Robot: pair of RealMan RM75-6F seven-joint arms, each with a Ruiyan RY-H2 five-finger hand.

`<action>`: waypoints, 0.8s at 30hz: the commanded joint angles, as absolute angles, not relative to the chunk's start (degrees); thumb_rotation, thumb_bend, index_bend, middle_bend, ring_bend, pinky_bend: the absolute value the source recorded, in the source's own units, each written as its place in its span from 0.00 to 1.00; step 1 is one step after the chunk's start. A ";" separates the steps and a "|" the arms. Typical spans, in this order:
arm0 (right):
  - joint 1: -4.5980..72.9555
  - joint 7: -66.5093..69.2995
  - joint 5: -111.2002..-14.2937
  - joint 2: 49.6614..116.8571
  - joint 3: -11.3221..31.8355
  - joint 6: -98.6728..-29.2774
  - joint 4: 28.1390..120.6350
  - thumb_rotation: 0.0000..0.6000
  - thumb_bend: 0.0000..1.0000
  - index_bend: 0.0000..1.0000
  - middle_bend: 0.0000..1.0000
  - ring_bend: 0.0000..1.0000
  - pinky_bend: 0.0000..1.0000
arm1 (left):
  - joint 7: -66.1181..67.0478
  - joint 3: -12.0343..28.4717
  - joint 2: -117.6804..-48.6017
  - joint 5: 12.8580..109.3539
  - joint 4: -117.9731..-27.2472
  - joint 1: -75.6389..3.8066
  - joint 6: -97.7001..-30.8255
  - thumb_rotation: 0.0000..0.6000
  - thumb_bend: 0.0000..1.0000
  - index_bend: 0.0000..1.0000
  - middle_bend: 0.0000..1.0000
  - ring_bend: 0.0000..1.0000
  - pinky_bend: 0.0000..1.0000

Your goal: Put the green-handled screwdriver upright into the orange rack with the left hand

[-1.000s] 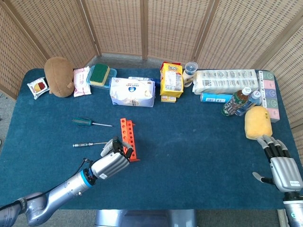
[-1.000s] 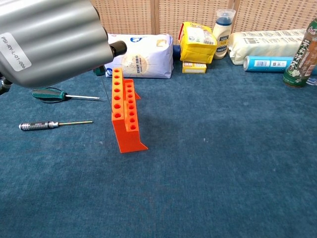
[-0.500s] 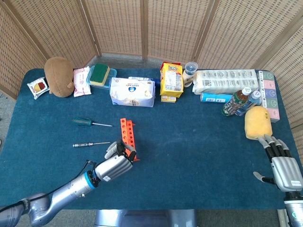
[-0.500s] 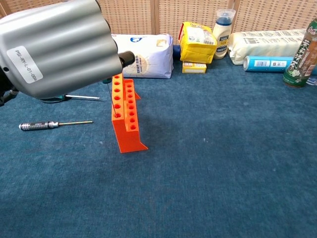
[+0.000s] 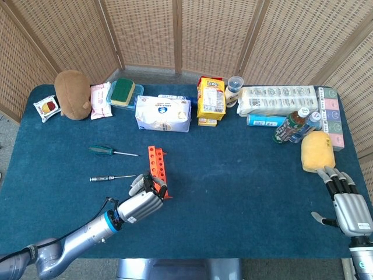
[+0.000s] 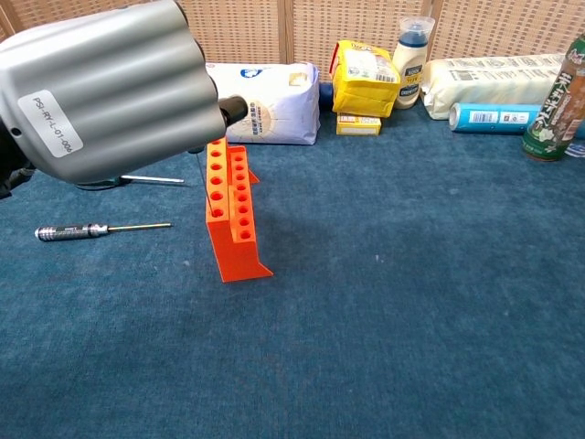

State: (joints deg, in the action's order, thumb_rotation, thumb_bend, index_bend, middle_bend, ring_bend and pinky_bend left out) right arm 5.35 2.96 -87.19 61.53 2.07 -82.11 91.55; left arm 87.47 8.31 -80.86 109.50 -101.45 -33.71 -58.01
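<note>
The green-handled screwdriver (image 5: 102,150) lies flat on the blue cloth, left of the orange rack (image 5: 155,163); in the chest view only its shaft (image 6: 154,179) shows under my hand. My left hand (image 5: 140,201) hovers at the rack's near end with its fingers curled, and it fills the upper left of the chest view (image 6: 110,87). A thin dark shaft (image 6: 205,183) runs from under that hand down into a hole of the rack (image 6: 233,215); its handle is hidden. My right hand (image 5: 349,209) rests at the table's right front edge, fingers spread, holding nothing.
A black-handled screwdriver (image 5: 108,178) lies just left of the rack's near end. Along the back stand a white tissue pack (image 5: 163,114), a yellow box (image 5: 211,99), a bottle (image 5: 291,127) and a brown plush (image 5: 73,93). A yellow sponge (image 5: 317,150) sits near my right hand.
My left hand moved slightly right and closer over the rack's near end, and the thin shaft moved with it to a rack hole. Both screwdrivers on the cloth stayed put.
</note>
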 commanded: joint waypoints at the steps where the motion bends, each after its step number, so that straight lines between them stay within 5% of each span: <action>1: 5.34 2.97 -87.17 61.53 2.09 -82.14 91.53 1.00 0.02 0.07 0.03 0.03 0.00 | 87.75 8.27 -81.03 109.38 -101.59 -33.66 -57.83 1.00 0.34 0.52 1.00 0.98 0.96; 24: 5.43 3.52 -86.98 61.44 2.16 -81.92 91.37 1.00 0.02 0.07 0.03 0.03 0.00 | 95.23 7.23 -83.45 108.57 -101.44 -32.37 -55.26 1.00 0.34 0.52 1.00 0.98 0.96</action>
